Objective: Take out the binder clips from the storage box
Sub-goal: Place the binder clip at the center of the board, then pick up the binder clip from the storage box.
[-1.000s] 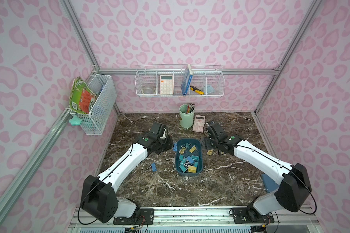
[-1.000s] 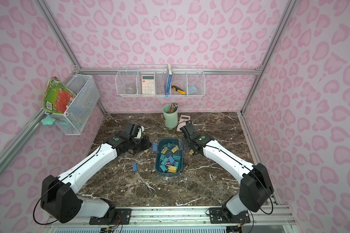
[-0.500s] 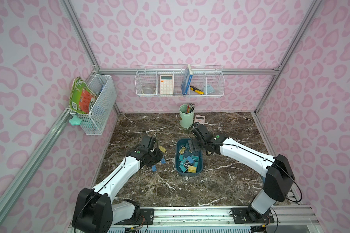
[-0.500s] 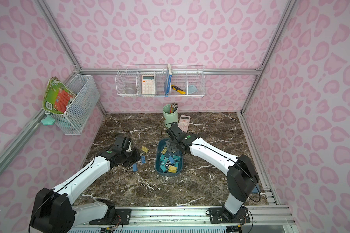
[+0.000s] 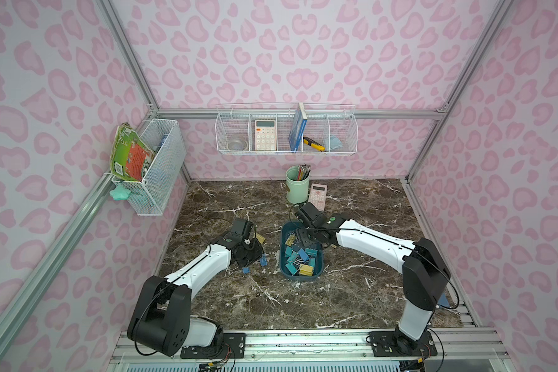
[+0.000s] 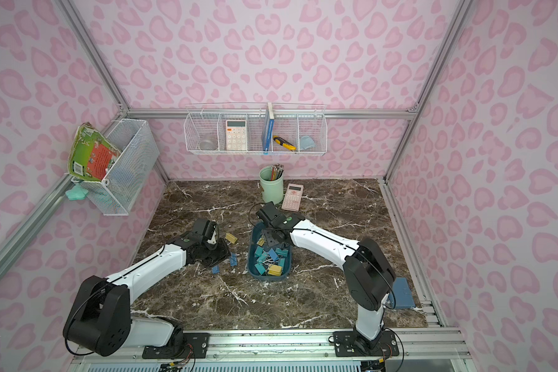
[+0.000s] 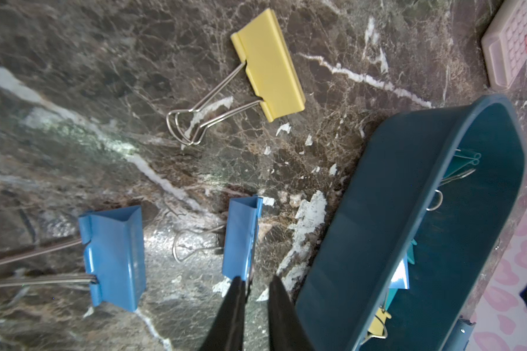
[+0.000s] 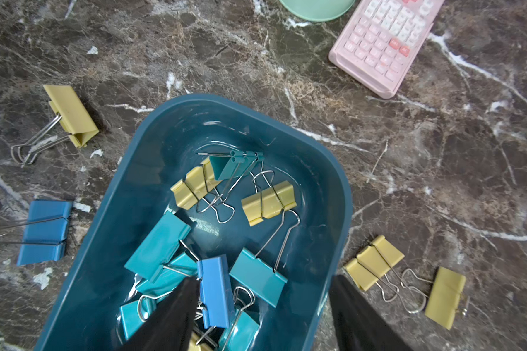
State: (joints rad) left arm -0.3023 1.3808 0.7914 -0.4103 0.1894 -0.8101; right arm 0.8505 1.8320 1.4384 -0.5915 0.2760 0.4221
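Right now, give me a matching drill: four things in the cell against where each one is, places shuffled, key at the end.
Things
1. pink calculator
2. yellow utility knife
3. left tool
4. right tool

Places
A. over the storage box
B. in the wire basket on the back wall
C. by a blue clip lying on the marble table, outside the box
D. flat on the marble table beside the mint pencil cup

Pairs: 1-D, 2-B, 3-C, 4-A
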